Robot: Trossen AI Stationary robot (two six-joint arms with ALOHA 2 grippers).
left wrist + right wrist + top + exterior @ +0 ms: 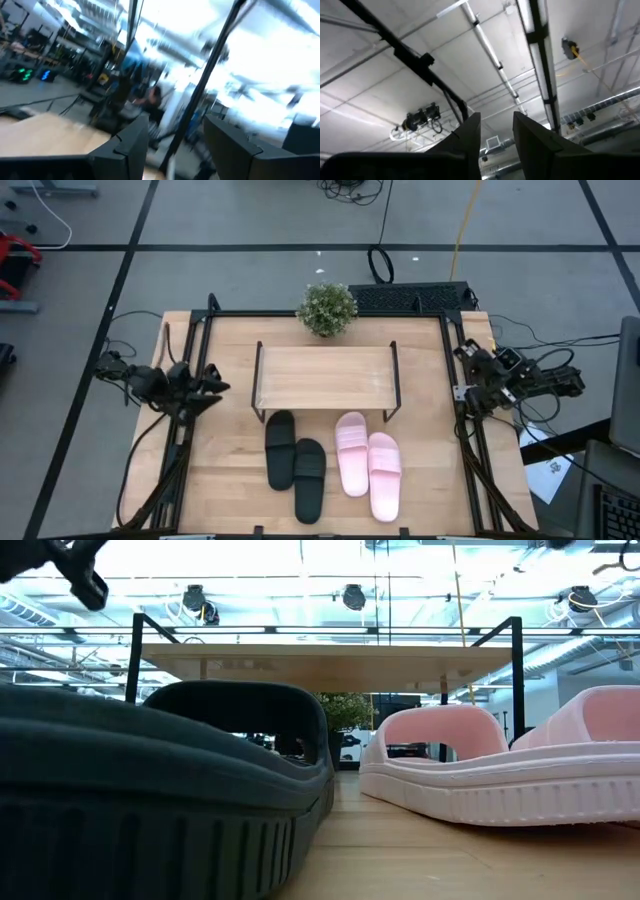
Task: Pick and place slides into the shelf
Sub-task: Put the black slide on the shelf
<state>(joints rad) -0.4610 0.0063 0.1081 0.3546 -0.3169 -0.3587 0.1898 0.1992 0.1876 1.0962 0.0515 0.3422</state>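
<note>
Slides (pixel 330 463) lie touching in pairs before the shelf (pixel 324 376); with my left fingers (pixel 172 145) and right fingers (pixel 496 132) parted and empty, grabbing one could drag its neighbour.

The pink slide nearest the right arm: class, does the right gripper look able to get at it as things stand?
Probably yes. The right gripper waits at the table's right edge, open and empty, and bare tabletop lies between it and the outer pink slide. The shelf stands farther back, out of the way.

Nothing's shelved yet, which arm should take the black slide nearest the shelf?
Probably left. The black slide lies on the left half of the table, closer to the left gripper than the right gripper; both are parked at the edges.
</note>
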